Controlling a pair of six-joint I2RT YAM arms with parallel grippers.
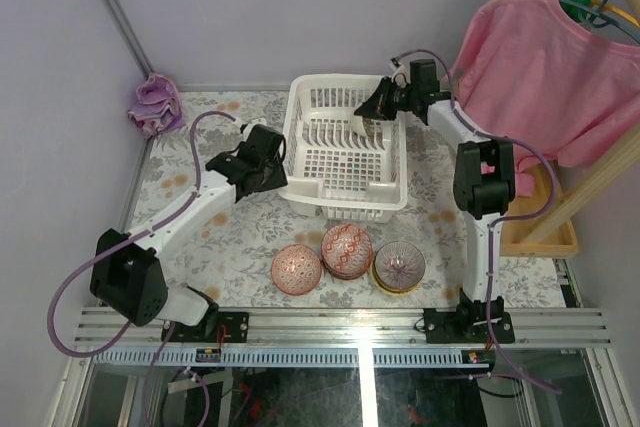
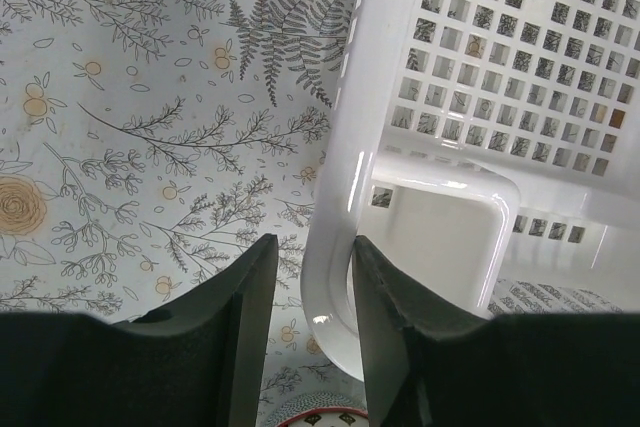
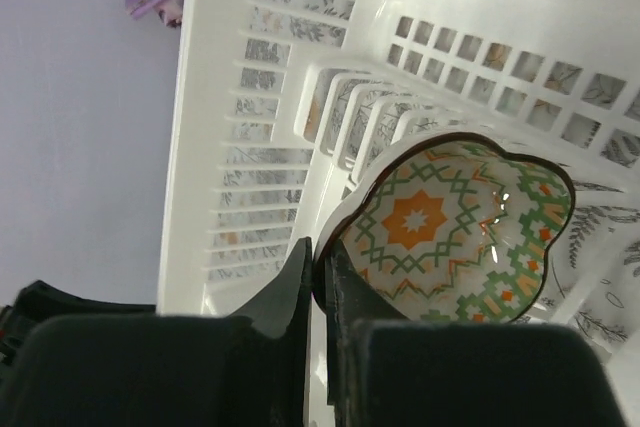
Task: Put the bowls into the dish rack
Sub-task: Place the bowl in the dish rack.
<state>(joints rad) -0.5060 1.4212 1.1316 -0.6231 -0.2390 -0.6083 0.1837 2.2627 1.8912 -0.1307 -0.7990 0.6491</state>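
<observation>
The white dish rack (image 1: 345,185) stands mid-table. My right gripper (image 3: 322,252) is shut on the dark rim of a bowl (image 3: 460,237) with a green and orange star pattern inside. It holds the bowl tilted on edge inside the rack (image 3: 220,97), by the upright tines in the rack's far half (image 1: 372,110). My left gripper (image 2: 313,242) straddles the rack's near-left rim (image 2: 335,197). The right finger (image 2: 390,327) touches the rim, while a gap shows beside the left one. A pink-red bowl (image 1: 296,269), a red patterned stack (image 1: 347,250) and a tan-yellow bowl (image 1: 399,266) sit on the table nearer to me.
A purple cloth (image 1: 155,104) lies at the far left corner. A pink shirt (image 1: 545,67) hangs on a hanger at the right, above a wooden tray (image 1: 540,232). A red-rimmed bowl's edge (image 2: 315,415) shows below my left fingers.
</observation>
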